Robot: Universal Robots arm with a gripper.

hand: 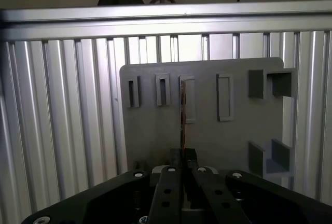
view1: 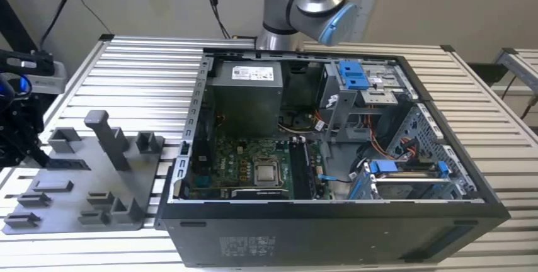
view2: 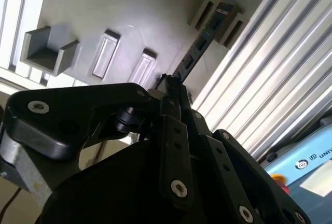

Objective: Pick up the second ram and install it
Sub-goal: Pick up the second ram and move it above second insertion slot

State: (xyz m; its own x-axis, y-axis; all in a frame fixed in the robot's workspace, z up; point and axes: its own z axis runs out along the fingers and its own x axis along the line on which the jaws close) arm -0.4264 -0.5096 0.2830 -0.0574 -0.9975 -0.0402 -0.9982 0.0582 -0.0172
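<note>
The surface (view1: pixel 126 64) is silver, ribbed in parallel slats. To the exterior view's left of the black computer case (view1: pixel 336 234), the holder plate (view1: pixel 75 184) is plain grey. Inside the case, the motherboard (view1: pixel 244 158) is green and the latches (view1: pixel 353 73) blue. The claw (hand: pixel 182 154) is black; the second ram (hand: pixel 182 110) is dark and coppery-edged.

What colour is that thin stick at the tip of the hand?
Dark, almost black. The second ram shows best in the second wrist view.

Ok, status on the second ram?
Gripper shut on the second ram. Ram edge-on over the grey holder plate. Nothing seen blocking it.
</note>
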